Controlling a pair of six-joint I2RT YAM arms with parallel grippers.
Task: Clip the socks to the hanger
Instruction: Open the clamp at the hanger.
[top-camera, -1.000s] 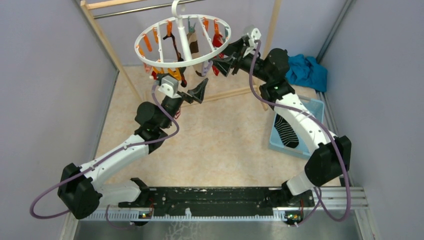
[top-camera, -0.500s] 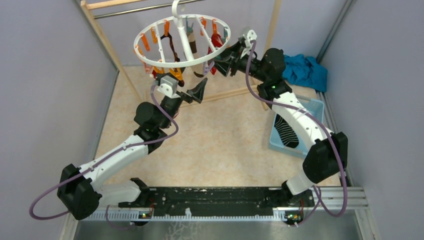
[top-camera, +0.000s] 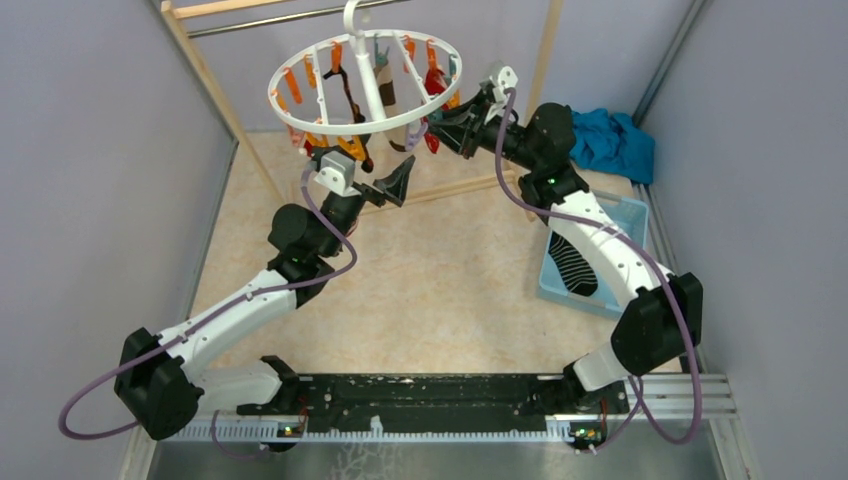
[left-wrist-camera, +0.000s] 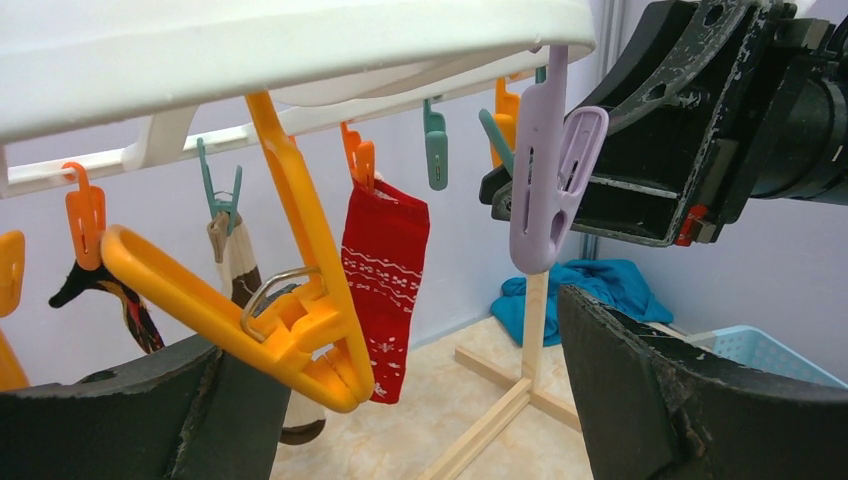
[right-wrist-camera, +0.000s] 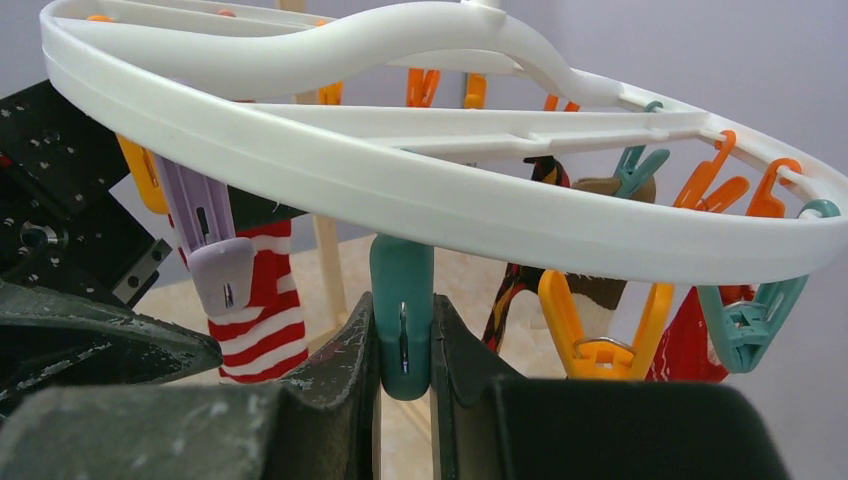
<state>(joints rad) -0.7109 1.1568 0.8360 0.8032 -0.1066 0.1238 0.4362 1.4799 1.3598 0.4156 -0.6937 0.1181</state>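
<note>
White plastic fills the wrist views: the hanger (right-wrist-camera: 430, 190), a round ring with cross bars, hangs by its hook from the rod of the wooden rack (top-camera: 205, 75) at the far side of the table, with both arms raised to it. The right gripper (right-wrist-camera: 402, 350) is at the ring's right edge, its two fingers pressed against either side of a teal clip (right-wrist-camera: 402, 300) that hangs from the rim. Behind that clip a red-and-white striped sock (right-wrist-camera: 260, 320) hangs beside a lilac clip (right-wrist-camera: 215, 260). The left gripper (left-wrist-camera: 420, 420) is just below the near side of the ring with its fingers spread wide and nothing between them. A large orange clip (left-wrist-camera: 290, 320) dangles just above its left finger (left-wrist-camera: 130, 420), though touch cannot be told. Farther back a red patterned sock (left-wrist-camera: 385, 280) is pinned in a small orange clip, and a brown-and-cream sock (left-wrist-camera: 238, 270) hangs to its left. A black sock with thin white stripes (top-camera: 572, 262) lies flat in the light blue basket (top-camera: 630, 205) on the right, well apart from the hanger, and a teal-blue cloth heap (top-camera: 612, 142) sits beyond the basket
</note>
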